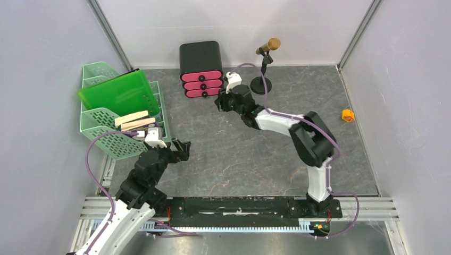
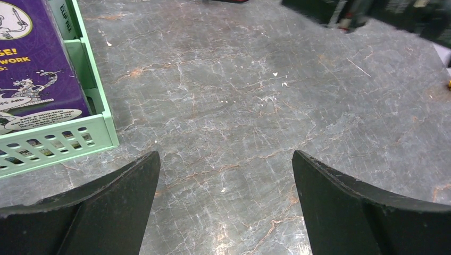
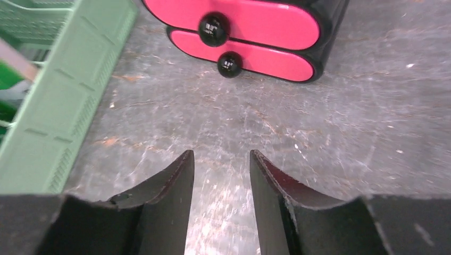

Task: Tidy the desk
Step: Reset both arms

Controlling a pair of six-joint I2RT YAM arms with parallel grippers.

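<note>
Black drawer box (image 1: 201,69) with pink fronts. Left of it: mint-green tiered tray (image 1: 114,149) holding a green folder (image 1: 118,93) and a purple book (image 2: 32,64). Right of it: microphone (image 1: 268,45) on stand; farther right, small orange object (image 1: 348,115).

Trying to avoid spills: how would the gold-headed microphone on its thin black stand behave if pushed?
The gold-headed microphone on its thin black stand looks top-heavy, head tilted high up, so a high push would likely tip it. Its flat round base suggests a low push might slide it.

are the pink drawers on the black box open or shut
Shut. All three pink drawers sit flush in the black box; none is pulled out.
</note>
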